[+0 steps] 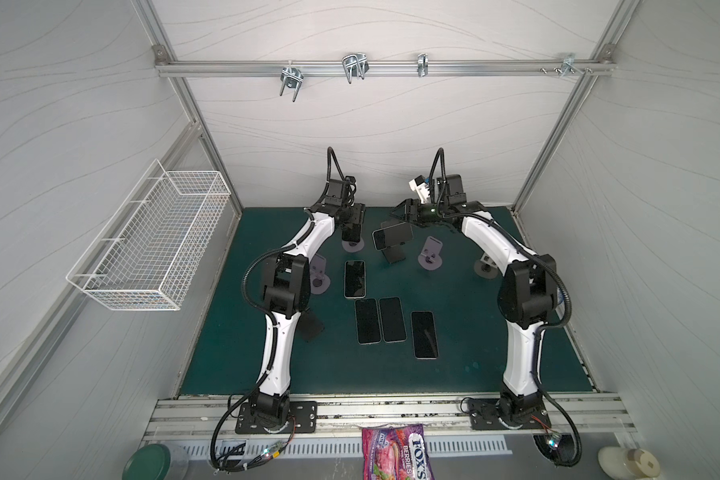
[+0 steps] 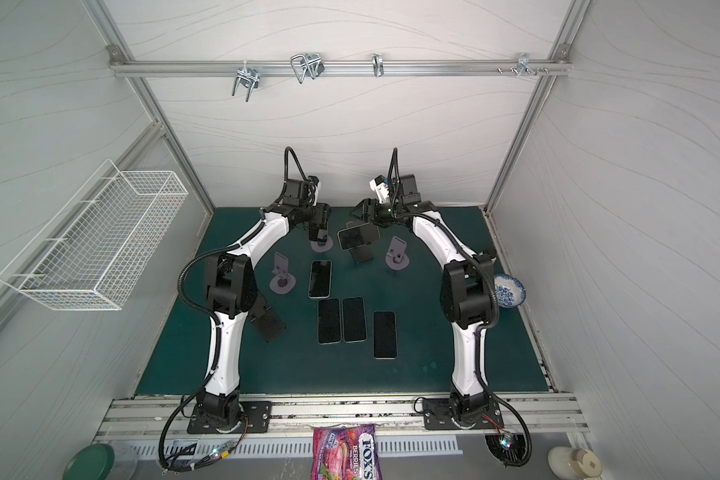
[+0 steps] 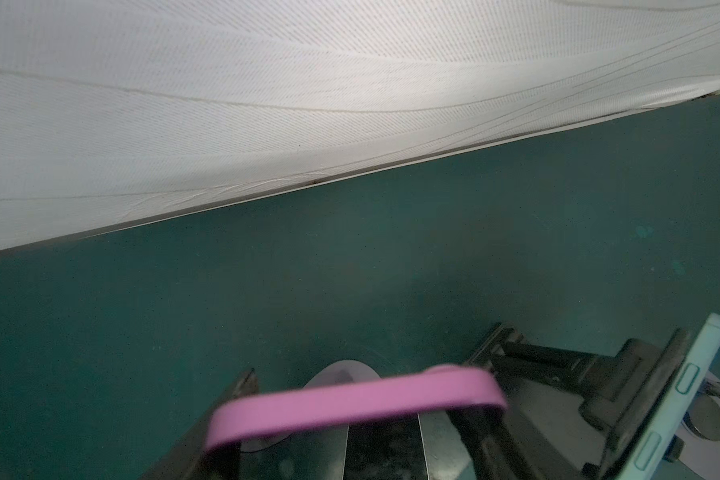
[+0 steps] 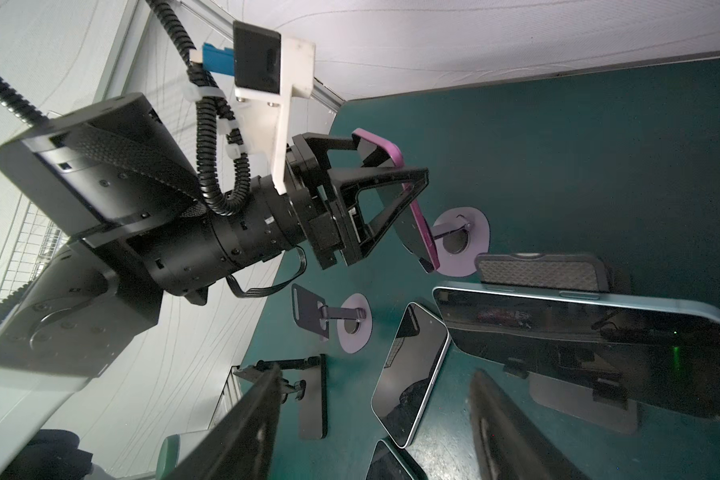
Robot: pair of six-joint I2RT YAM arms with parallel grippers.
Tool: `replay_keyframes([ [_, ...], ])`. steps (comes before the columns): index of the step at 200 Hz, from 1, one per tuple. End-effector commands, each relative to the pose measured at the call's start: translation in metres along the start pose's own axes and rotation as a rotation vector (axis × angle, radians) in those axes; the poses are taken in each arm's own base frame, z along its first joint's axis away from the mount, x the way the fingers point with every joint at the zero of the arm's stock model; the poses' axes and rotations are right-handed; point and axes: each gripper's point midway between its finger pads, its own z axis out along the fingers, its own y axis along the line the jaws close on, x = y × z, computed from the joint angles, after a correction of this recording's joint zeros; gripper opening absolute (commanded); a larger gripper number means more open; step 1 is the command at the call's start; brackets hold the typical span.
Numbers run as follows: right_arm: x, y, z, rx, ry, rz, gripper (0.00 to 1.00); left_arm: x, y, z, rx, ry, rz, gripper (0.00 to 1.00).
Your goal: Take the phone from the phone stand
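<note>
Left tool (image 4: 391, 161) clenched on pink phone (image 3: 350, 405) by lilac stand (image 4: 474, 253); right tool (image 4: 377, 370) released, near teal phone (image 4: 578, 345).

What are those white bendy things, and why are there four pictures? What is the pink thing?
They are two robot arms, a left arm and a right arm, bolted at the edge of a green mat. Two pictures look down from above, through two cameras side by side. The other two come from small cameras on the arms' wrists. Four phones lie flat on the mat, and a blue phone leans on a black stand. Some stands are empty. The left arm's jaws pinch the pink phone by its edges, right by a round lilac stand. The right arm's jaws are open and hold nothing.
</note>
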Motion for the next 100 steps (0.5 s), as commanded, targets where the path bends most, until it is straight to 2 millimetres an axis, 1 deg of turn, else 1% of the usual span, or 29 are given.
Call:
replay_keyframes([
  [1, 0.0, 0.009, 0.003, -0.024, 0.015, -0.01, 0.72, -0.048, -0.001, -0.026, 0.003, -0.122, 0.012, 0.49],
  [68, 0.0, 0.018, 0.002, -0.024, 0.015, -0.02, 0.73, -0.056, -0.002, -0.036, 0.001, -0.14, 0.006, 0.49],
  [100, -0.001, 0.017, 0.002, -0.016, 0.01, -0.02, 0.73, -0.059, -0.002, -0.04, -0.003, -0.148, 0.004, 0.48],
])
